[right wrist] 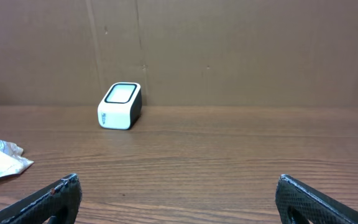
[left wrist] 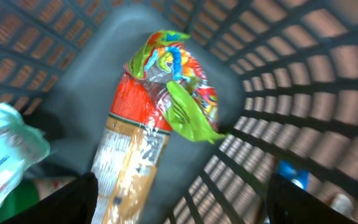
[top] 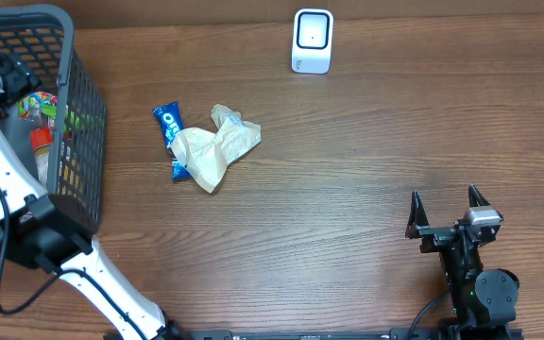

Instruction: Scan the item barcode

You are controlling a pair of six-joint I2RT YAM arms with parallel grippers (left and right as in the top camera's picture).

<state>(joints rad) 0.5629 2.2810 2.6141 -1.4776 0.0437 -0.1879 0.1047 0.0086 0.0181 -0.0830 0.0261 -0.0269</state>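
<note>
My left gripper (left wrist: 182, 208) hangs open inside the dark mesh basket (top: 81, 132); its two black fingers stand wide apart at the bottom corners of the left wrist view. Below it lies a long red and orange packet (left wrist: 132, 149), with a colourful green-edged sweets bag (left wrist: 179, 74) resting on the packet's far end. Neither is gripped. The white barcode scanner (top: 312, 41) stands at the table's far edge, and the right wrist view shows this scanner (right wrist: 120, 106) too. My right gripper (top: 444, 203) rests open near the front right, nothing between its fingers.
A blue Oreo pack (top: 170, 132) and a crumpled tan bag (top: 217, 146) lie on the wooden table between basket and scanner. A white and blue pouch (left wrist: 5, 152) sits in the basket's left corner. The basket's walls rise close around the left gripper.
</note>
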